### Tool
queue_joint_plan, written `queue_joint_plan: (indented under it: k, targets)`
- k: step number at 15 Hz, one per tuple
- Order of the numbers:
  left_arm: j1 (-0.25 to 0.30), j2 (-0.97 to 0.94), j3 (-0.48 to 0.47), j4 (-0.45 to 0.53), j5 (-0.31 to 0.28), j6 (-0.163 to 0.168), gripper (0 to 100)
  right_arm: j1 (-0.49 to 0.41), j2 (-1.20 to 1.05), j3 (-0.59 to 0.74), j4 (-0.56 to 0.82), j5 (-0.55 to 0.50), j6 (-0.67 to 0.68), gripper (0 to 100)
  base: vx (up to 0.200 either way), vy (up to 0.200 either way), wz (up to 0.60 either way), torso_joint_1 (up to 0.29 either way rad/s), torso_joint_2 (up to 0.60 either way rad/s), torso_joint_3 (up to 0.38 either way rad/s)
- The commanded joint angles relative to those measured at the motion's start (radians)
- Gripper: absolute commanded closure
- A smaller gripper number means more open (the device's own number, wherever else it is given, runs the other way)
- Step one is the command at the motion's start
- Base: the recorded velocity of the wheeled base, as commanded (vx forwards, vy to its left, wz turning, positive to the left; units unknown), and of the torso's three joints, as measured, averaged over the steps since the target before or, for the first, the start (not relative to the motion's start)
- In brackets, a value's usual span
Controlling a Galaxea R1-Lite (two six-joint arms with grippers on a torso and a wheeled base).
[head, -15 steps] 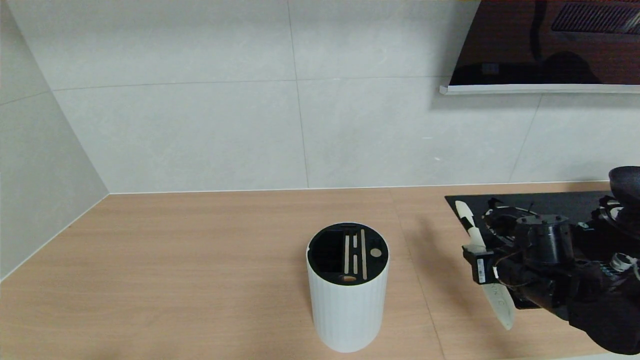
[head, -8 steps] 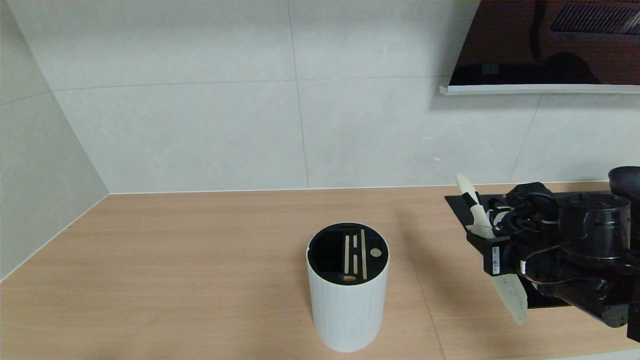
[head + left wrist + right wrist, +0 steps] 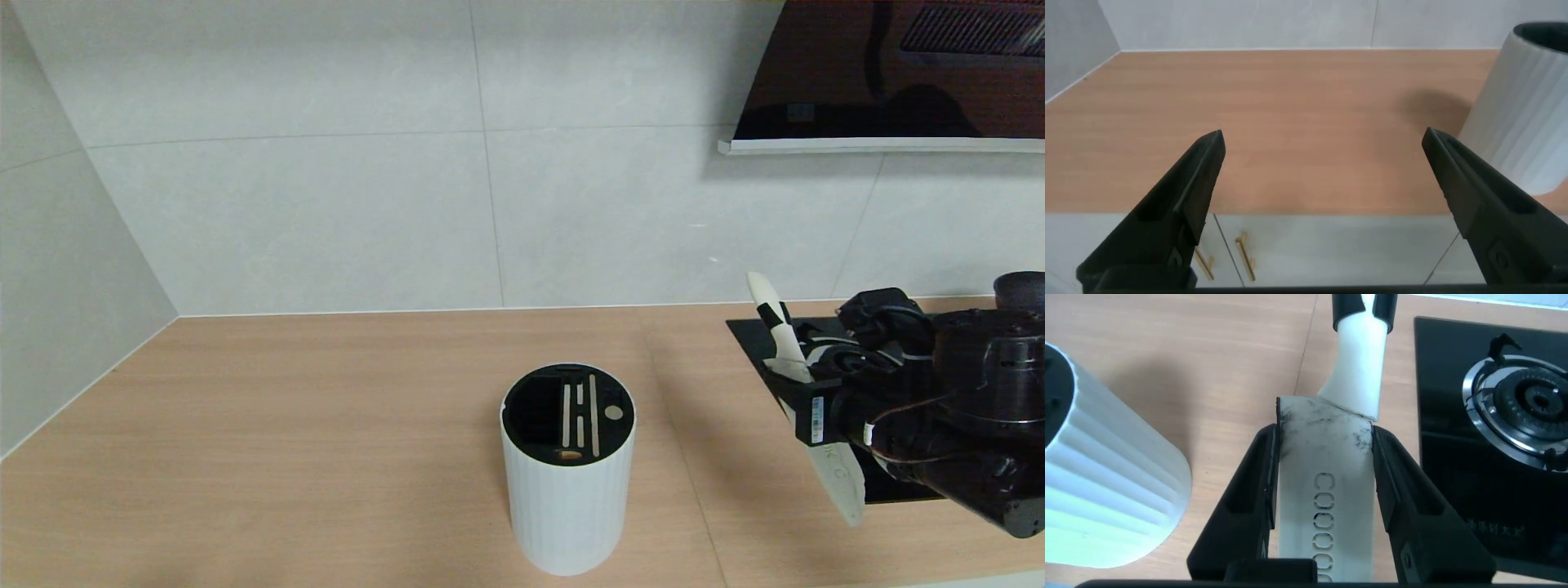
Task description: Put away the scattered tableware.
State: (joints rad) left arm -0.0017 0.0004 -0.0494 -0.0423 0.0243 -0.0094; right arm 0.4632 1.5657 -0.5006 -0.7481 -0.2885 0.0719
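A white knife (image 3: 804, 400) with a black-banded cream handle hangs over the right of the wooden counter, tip down, handle tilted up toward the wall. My right gripper (image 3: 816, 408) is shut on its blade (image 3: 1327, 510), one finger on each side. A white ribbed cylindrical holder (image 3: 568, 469) with a black slotted top stands near the counter's front, left of the knife; its side shows in both wrist views (image 3: 1102, 482) (image 3: 1523, 106). My left gripper (image 3: 1323, 208) is open, low in front of the counter edge, left of the holder.
A black gas hob (image 3: 865, 343) with burners (image 3: 1527, 400) lies on the counter's right end behind the right arm. A dark range hood (image 3: 890, 82) hangs on the tiled wall above. Cabinet fronts with brass handles (image 3: 1241, 253) sit below the counter edge.
The right gripper lifted the knife off the counter and shifted slightly right; the handle now points higher, toward the wall. In the last half second it barely moved.
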Motion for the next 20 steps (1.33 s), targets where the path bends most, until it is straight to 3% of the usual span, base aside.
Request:
queue_joint_plan:
  k: [1,3,6,7,9,12,13,14,16,20]
  targets:
    - [-0.018,0.05,-0.184,0.079,-0.035,-0.003,0,0.006,-0.004,-0.006,0.0,0.0,0.0,100,0.0,0.0,0.0,0.0,0.0,0.0]
    - [-0.075,0.197,-0.336,0.223,-0.087,-0.001,0,0.014,-0.018,-0.018,0.0,0.002,0.003,100,0.0,0.0,0.0,0.0,0.0,0.0]
    - [-0.11,0.455,-0.503,0.228,-0.118,-0.001,0,0.038,-0.016,-0.07,0.019,0.005,0.003,100,0.0,0.0,0.0,0.0,0.0,0.0]
    - [-0.113,0.601,-0.583,0.219,-0.153,-0.001,0,0.043,-0.012,-0.162,0.093,0.011,0.003,100,0.0,0.0,0.0,0.0,0.0,0.0]
    - [-0.113,0.768,-0.646,0.148,-0.239,-0.003,0,0.06,-0.003,-0.279,0.217,0.029,0.003,100,0.0,0.0,0.0,0.0,0.0,0.0]
    - [-0.118,0.972,-0.665,-0.051,-0.283,-0.008,0,0.094,0.034,-0.369,0.254,0.052,0.003,100,0.0,0.0,0.0,0.0,0.0,0.0]
    - [-0.147,1.009,-0.664,-0.083,-0.31,-0.023,0,0.117,0.034,-0.369,0.253,0.052,0.006,100,0.0,0.0,0.0,0.0,0.0,0.0]
    - [-0.187,1.021,-0.659,-0.093,-0.339,-0.061,0,0.13,0.036,-0.368,0.254,0.052,0.006,100,0.0,0.0,0.0,0.0,0.0,0.0]
    - [-0.291,1.043,-0.678,-0.106,-0.389,-0.189,0,0.172,0.037,-0.371,0.254,0.046,0.006,100,0.0,0.0,0.0,0.0,0.0,0.0]
    - [-0.402,1.141,-0.67,-0.232,-0.397,-0.325,0,0.255,0.037,-0.363,0.256,0.045,0.028,100,0.0,0.0,0.0,0.0,0.0,0.0]
